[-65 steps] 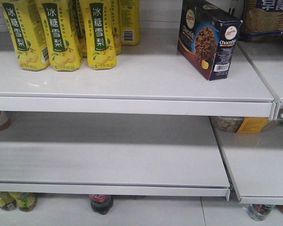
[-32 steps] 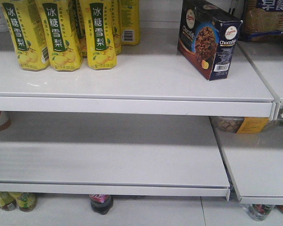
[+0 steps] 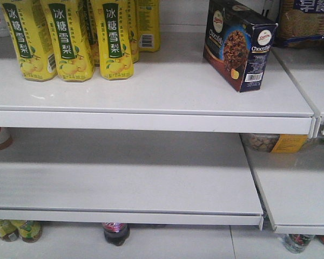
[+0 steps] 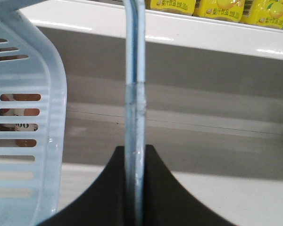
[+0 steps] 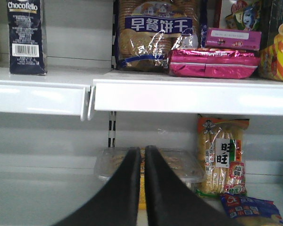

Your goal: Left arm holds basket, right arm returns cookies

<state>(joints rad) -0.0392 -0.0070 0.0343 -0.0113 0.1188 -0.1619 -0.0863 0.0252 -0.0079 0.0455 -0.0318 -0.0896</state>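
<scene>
Up front, in the front-facing view, the cookies (image 3: 239, 43) are seen standing upright on the top shelf (image 3: 151, 91), near its right end and turned at an angle, with the barcode side facing out; yellow drink cartons (image 3: 70, 38) are lined up close together at the left, and a blue biscuit pack (image 3: 308, 21) is seen just beyond the shelf joint. From the left wrist camera, the left gripper (image 4: 135, 188) is shown with its jaws clamped on a flat handle (image 4: 134, 94) of the basket (image 4: 23, 117), whose slotted light-blue wall fills the left of the picture. From the right wrist camera, the right gripper (image 5: 142, 188) is shown below the shelf edge with its jaws nearly closed, only a thin gap between them and nothing held; the cookies (image 5: 26, 35) are seen on the shelf above at far left, apart from the jaws, and a pink packet (image 5: 212, 63) is shown lying beside the biscuit pack (image 5: 155, 33).
</scene>
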